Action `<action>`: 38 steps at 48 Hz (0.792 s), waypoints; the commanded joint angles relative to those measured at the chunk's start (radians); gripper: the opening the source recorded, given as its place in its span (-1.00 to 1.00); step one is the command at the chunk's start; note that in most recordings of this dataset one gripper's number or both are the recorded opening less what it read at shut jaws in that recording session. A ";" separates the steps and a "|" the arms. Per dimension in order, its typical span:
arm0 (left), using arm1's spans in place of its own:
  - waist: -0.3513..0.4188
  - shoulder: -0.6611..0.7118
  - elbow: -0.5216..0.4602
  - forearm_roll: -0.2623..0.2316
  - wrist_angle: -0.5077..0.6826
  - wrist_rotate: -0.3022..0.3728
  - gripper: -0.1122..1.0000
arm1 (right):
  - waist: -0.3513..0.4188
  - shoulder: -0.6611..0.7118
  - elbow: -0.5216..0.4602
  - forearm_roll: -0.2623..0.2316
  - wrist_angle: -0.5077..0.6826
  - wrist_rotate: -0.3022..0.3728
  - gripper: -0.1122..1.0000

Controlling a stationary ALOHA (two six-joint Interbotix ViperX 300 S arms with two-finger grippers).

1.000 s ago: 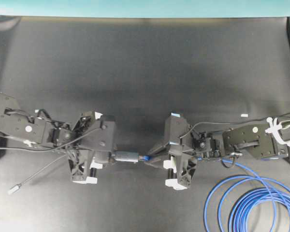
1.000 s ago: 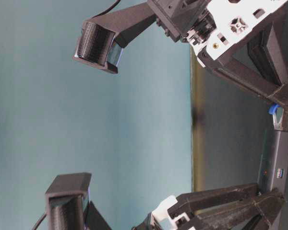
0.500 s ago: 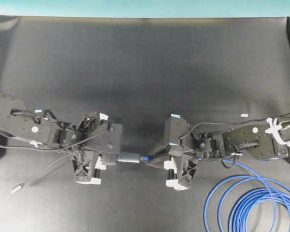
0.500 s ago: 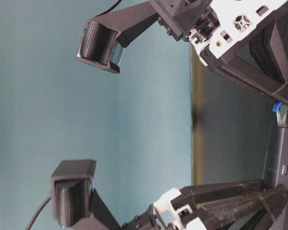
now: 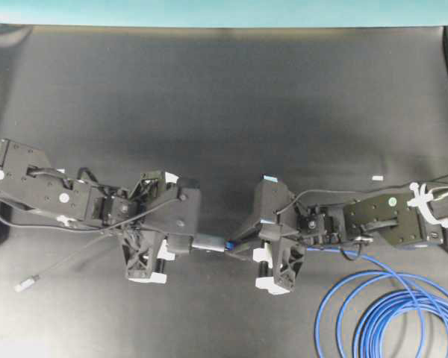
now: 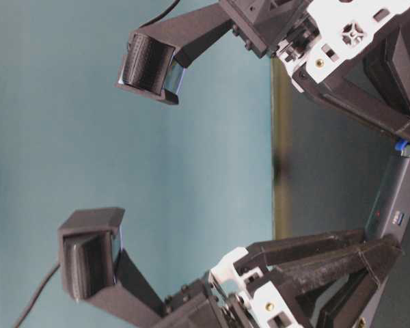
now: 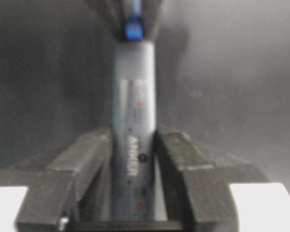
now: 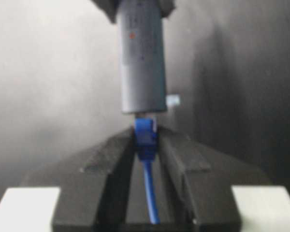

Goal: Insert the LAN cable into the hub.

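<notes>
The hub (image 5: pixel 209 242) is a slim grey bar held level above the table; it also shows in the left wrist view (image 7: pixel 134 140), the right wrist view (image 8: pixel 142 63) and the table-level view (image 6: pixel 393 212). My left gripper (image 7: pixel 133 145) is shut on its near end. My right gripper (image 8: pixel 146 137) is shut on the blue boot of the LAN cable (image 8: pixel 146 135), whose plug end meets the hub's end face. The plug tip is hidden in the hub's end. The rest of the LAN cable lies in loops (image 5: pixel 392 313) at the right front.
The hub's thin grey cord (image 5: pixel 67 261) trails left to a small plug (image 5: pixel 26 283) on the black mat. A small white scrap (image 5: pixel 377 177) lies at the right. A teal wall runs along the far edge.
My left gripper has moved right with the hub, closing the gap. The hub's end now meets the cable's blue boot. The right gripper has stayed almost still.
</notes>
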 commanded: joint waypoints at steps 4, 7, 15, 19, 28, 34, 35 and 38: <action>0.008 -0.029 0.002 0.003 -0.077 -0.012 -0.29 | 0.083 -0.028 -0.005 0.023 -0.089 -0.005 -0.56; 0.009 -0.025 -0.005 0.003 -0.078 -0.009 -0.29 | 0.078 -0.025 -0.009 0.023 -0.098 -0.008 -0.56; 0.009 -0.012 -0.008 0.003 -0.074 -0.006 -0.29 | 0.071 -0.020 -0.026 0.023 -0.097 -0.025 -0.56; 0.008 -0.014 -0.002 0.003 -0.057 -0.008 -0.29 | 0.075 -0.021 -0.025 0.023 -0.095 -0.037 -0.56; -0.005 -0.017 0.012 0.003 0.054 -0.005 -0.29 | 0.080 -0.021 -0.018 0.023 -0.043 -0.038 -0.56; -0.018 -0.025 0.025 0.003 0.103 0.003 -0.29 | 0.080 -0.021 -0.018 0.021 0.035 -0.038 -0.55; -0.020 -0.025 0.026 0.003 0.104 0.002 -0.29 | 0.080 -0.023 -0.017 0.021 0.048 -0.038 -0.55; -0.018 -0.026 0.026 0.003 0.104 0.002 -0.29 | 0.081 -0.025 -0.012 0.021 0.075 -0.040 -0.55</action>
